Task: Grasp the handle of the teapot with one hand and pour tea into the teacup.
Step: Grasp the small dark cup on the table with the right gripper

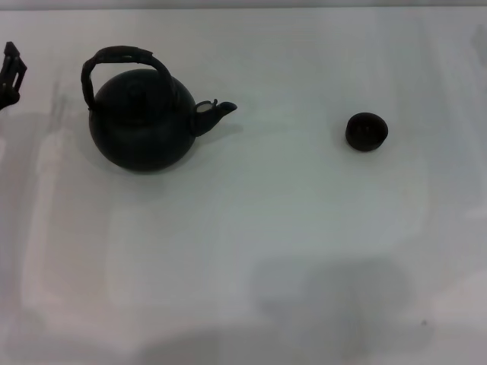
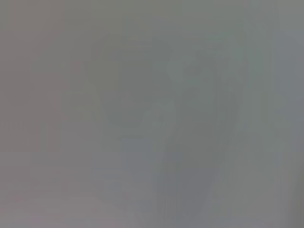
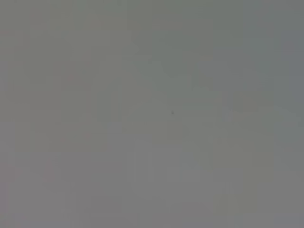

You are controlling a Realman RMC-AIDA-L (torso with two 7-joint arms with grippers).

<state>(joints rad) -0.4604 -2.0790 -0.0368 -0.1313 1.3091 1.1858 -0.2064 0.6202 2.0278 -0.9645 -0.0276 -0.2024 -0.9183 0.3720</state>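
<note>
teapot (image 1: 141,122) sits on the white table (image 1: 251,243), left of centre in the head view, upright, spout (image 1: 217,112) pointing toward the robot's right. one teapot, one handle (image 1: 122,59), an arched rough hoop over the top, standing up and leaning a bit to the left. lid hard to make out, black on black. one teacup (image 1: 367,131), small and round, on the table well apart from the teapot, off to the right of the spout, mouth up; can't tell what's inside it. nothing touches either item. left gripper (image 1: 11,72) only partly in view, cut off at the left edge of the head view, near the teapot but apart from it, not on the handle; cannot tell if its fingers are spread or closed, too little showing. right gripper not visible in any view. both wrist views show only flat grey with faint shadows, no object can be made out there. soft shadows lie on the table near the bottom edge.
</note>
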